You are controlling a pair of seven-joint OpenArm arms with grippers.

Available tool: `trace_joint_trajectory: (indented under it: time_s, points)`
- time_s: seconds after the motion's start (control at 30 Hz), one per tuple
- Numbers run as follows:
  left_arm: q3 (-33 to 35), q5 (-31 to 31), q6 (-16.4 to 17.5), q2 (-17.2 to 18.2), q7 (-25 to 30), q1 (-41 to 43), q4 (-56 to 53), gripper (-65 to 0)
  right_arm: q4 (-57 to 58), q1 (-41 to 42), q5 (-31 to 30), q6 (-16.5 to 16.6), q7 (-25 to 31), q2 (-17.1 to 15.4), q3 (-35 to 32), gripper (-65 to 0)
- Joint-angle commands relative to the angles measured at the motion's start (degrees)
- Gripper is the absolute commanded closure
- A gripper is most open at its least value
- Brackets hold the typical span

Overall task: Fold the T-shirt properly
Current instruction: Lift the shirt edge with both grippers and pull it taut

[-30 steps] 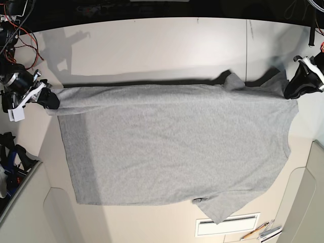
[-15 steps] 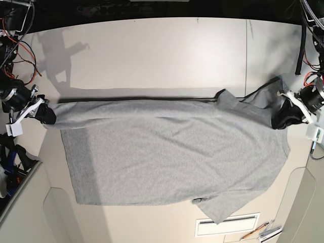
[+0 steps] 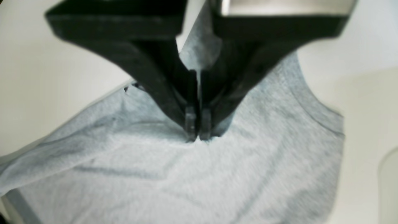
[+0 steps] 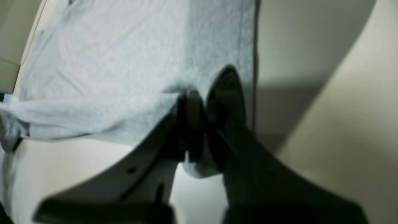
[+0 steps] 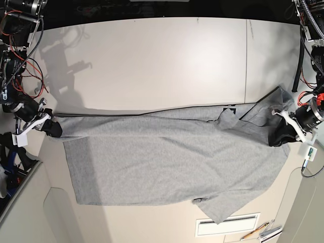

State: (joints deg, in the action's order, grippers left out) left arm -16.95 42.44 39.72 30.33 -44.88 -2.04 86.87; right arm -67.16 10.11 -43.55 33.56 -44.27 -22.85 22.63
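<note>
The heather-grey T-shirt (image 5: 172, 157) lies spread across the table, hem toward the left and sleeves toward the right. Its far edge is raised in a taut line between the two grippers. My left gripper (image 5: 277, 137) is at the right end, shut on the cloth near the shoulder. In the left wrist view its fingertips (image 3: 197, 132) pinch the grey fabric (image 3: 186, 177). My right gripper (image 5: 50, 127) is at the left end, shut on the hem corner. In the right wrist view it (image 4: 199, 96) nips the shirt (image 4: 108, 62), which hangs away from it.
A white slotted plate (image 5: 228, 224) and a pencil (image 5: 254, 231) lie near the front edge at the right. Red and black cables (image 5: 20, 45) hang at the far left. A raised pale panel (image 5: 30, 212) borders the near left corner.
Both grippers have carried the held far edge toward the near side of the table. The left gripper also came inward, and the upper sleeve still hangs bunched at the far edge.
</note>
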Motion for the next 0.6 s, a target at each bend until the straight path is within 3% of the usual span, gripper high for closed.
trace_joint_trajectory:
  time_s: [0.0,0.13,0.37,0.4,0.5,0.53,0.57]
  points:
    - [0.52,0.17,0.28,1.14,2.34,-2.14,-0.20,0.0,-0.17,1.70,-0.11,0.28,1.01,-0.92,0.17,0.0]
    - [2.38,-4.00,0.28,1.11,6.12,-5.27,-5.09,0.0,2.25,3.17,1.18,0.28,3.23,-0.74,-0.87,0.0]
    - [2.38,-3.45,0.28,0.98,7.02,-7.45,-11.72,0.0,5.25,3.69,4.00,0.28,7.21,0.55,-1.40,-1.0]
    - [2.36,-3.43,0.28,0.96,6.99,-7.45,-11.91,-2.8,5.25,3.69,4.26,0.28,7.19,0.87,-1.38,-7.2]
    - [2.36,-2.14,0.28,1.01,6.88,-7.45,-11.93,-28.4,5.25,3.69,4.31,0.11,7.17,1.77,-1.38,-24.6]
    - [2.34,-1.01,0.28,1.03,5.55,-7.45,-11.91,-33.7,5.25,3.69,4.31,0.09,7.15,1.86,-1.38,-27.7]
    - [2.23,0.57,0.28,1.16,3.39,-7.45,-11.91,-34.7,5.22,3.69,4.28,0.09,7.13,1.90,-1.33,-29.1]
